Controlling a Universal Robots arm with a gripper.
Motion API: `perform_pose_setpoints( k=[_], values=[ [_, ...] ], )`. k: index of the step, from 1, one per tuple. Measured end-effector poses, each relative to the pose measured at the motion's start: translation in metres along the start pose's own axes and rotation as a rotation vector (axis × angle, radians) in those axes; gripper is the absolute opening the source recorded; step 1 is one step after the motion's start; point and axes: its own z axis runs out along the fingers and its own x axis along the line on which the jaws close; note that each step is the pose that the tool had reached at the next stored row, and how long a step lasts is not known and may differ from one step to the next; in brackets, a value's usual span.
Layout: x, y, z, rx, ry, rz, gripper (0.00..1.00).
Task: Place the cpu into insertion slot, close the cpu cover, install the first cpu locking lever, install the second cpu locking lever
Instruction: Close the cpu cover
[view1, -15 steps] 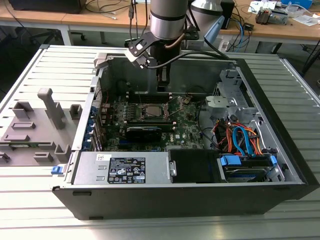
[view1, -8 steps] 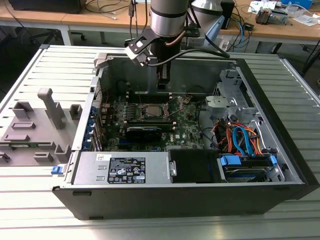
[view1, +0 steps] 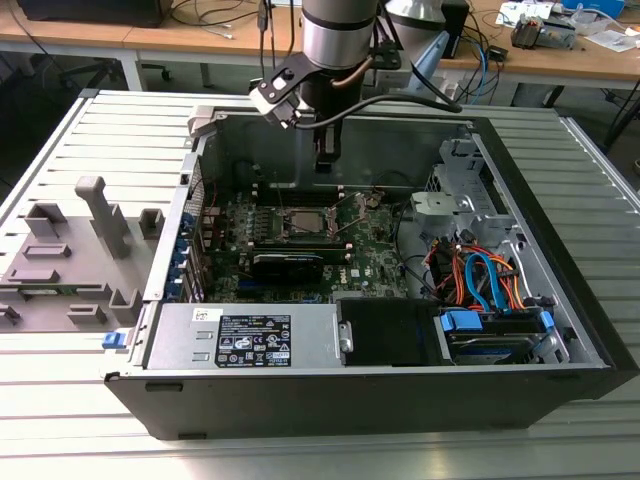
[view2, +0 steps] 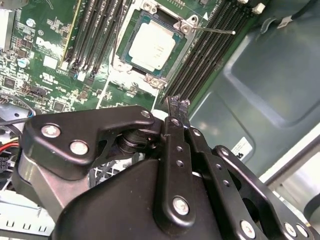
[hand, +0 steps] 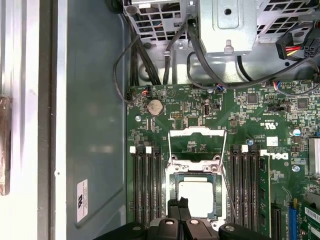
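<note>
In the exterior view the gripper (view1: 325, 155) hangs inside the open case (view1: 560, 250). In the second wrist view its fingers (view2: 173, 105) are clenched on nothing, near the cpu (view2: 152, 46). In the first wrist view the cpu sits in the slot (hand: 175, 192), and the cover (hand: 197, 131) lies flipped open beside it.

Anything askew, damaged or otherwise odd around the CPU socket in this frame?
Nothing looks damaged or spilled. The cpu sits square in the insertion slot. The cpu cover is swung open, clear of the socket, and a thin lever rod sticks out unlatched. That reads as unfinished work rather than a fault.
</note>
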Motion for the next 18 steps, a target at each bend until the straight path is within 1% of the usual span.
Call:
perform_pose_setpoints(
  k=[7,9,10,11,12,15,16,17,18],
  values=[
    [0.0003,0.0003,-0.005,0.0006,0.0252,0.0,0.11],
    [0.0004,0.0005,-0.0073,0.0009,0.0368,0.0,0.11],
    [0.0005,0.0006,-0.0087,0.0012,0.0451,0.0,0.11],
    [0.0005,0.0007,-0.0097,0.0013,0.0512,0.0,0.11],
    [0.0005,0.0008,-0.0107,0.0014,0.0565,0.0,0.11],
    [0.0006,0.0009,-0.0125,0.0016,0.0677,0.001,0.11],
    [0.0007,0.0011,-0.0135,0.0017,0.073,0.001,0.11],
    [0.0008,0.0013,-0.0149,0.0021,0.0818,0.001,0.11],
    [0.0009,0.0014,-0.0159,0.0024,0.088,0.001,0.11]
  ],
)
